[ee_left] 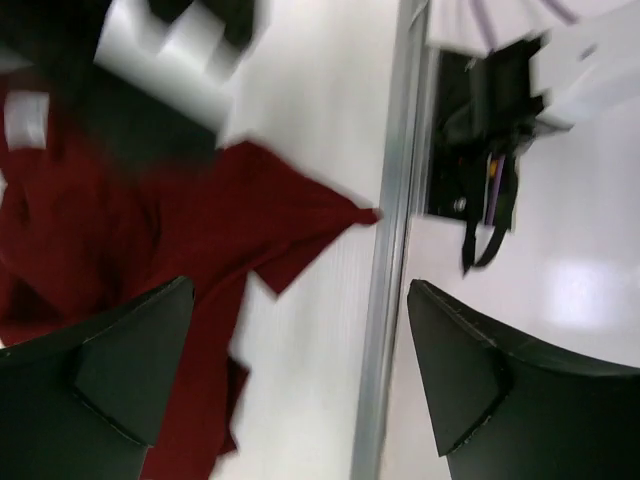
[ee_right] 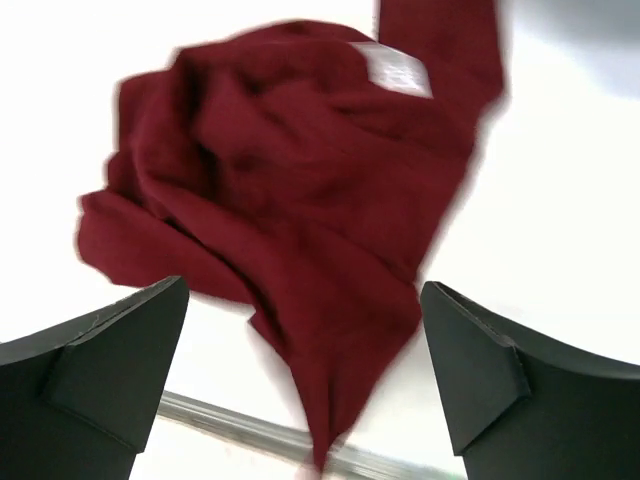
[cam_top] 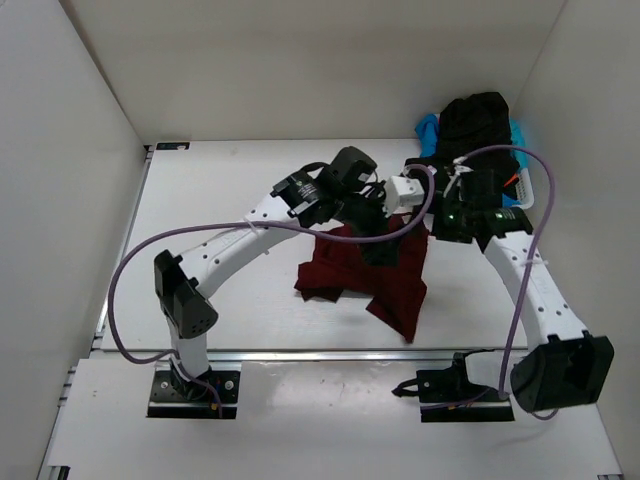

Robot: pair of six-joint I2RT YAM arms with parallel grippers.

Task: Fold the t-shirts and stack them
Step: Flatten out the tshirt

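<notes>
A dark red t-shirt (cam_top: pixel 365 275) lies crumpled on the table, one corner reaching toward the near edge. Both grippers hang well above it. In the left wrist view my left gripper (ee_left: pixel 300 290) is open, with bare table between its fingers and the red t-shirt (ee_left: pixel 150 230) off to their left. My right gripper (ee_right: pixel 303 288) is open too, and the red t-shirt (ee_right: pixel 300 200) with its white label lies below, free of the fingers. From above, the left gripper (cam_top: pixel 378 245) and right gripper (cam_top: pixel 388 205) sit close together. A black t-shirt (cam_top: pixel 475 120) and a light blue t-shirt (cam_top: pixel 428 128) are piled at the back right.
A white lattice basket (cam_top: pixel 535 190) stands at the back right under the pile. An aluminium rail (cam_top: pixel 300 352) runs along the table's near edge, also visible as the rail (ee_left: pixel 385 330). White walls enclose the table on the left, back and right.
</notes>
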